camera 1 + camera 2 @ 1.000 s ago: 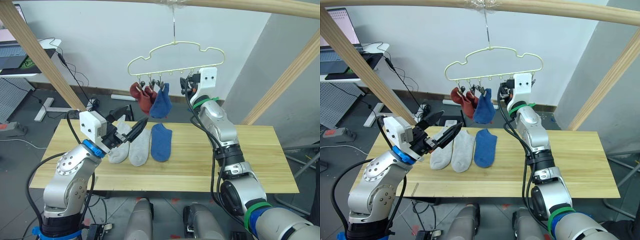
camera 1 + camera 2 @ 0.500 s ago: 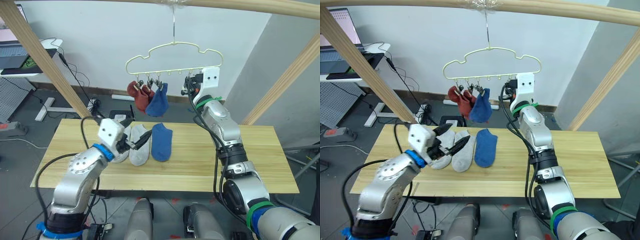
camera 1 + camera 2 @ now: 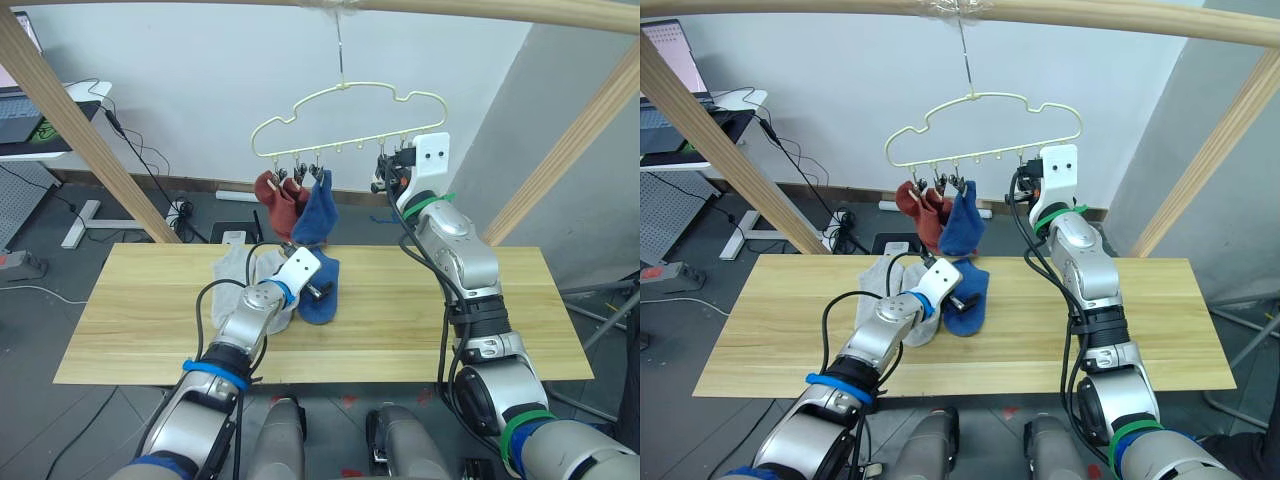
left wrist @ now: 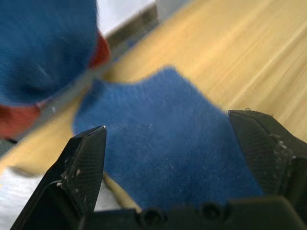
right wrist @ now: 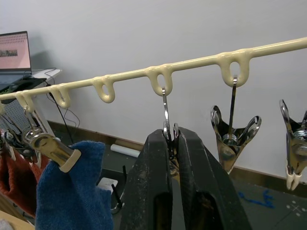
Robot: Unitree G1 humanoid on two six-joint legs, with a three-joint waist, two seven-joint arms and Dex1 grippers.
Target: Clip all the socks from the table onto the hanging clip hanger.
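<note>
Wall: plain white wall [image 3: 200, 70] behind, with a grey section [image 3: 560, 110] on the right.
Floor: dark grey floor [image 3: 60, 230], black cables [image 3: 150, 175] trailing over it.
Frame: thick wooden poles [image 3: 80, 120], one across the top and slanted ones at either side.
Desk: white desk [image 3: 75, 92] at far left, holding a laptop [image 3: 22, 105].
Light: even indoor light.
</note>
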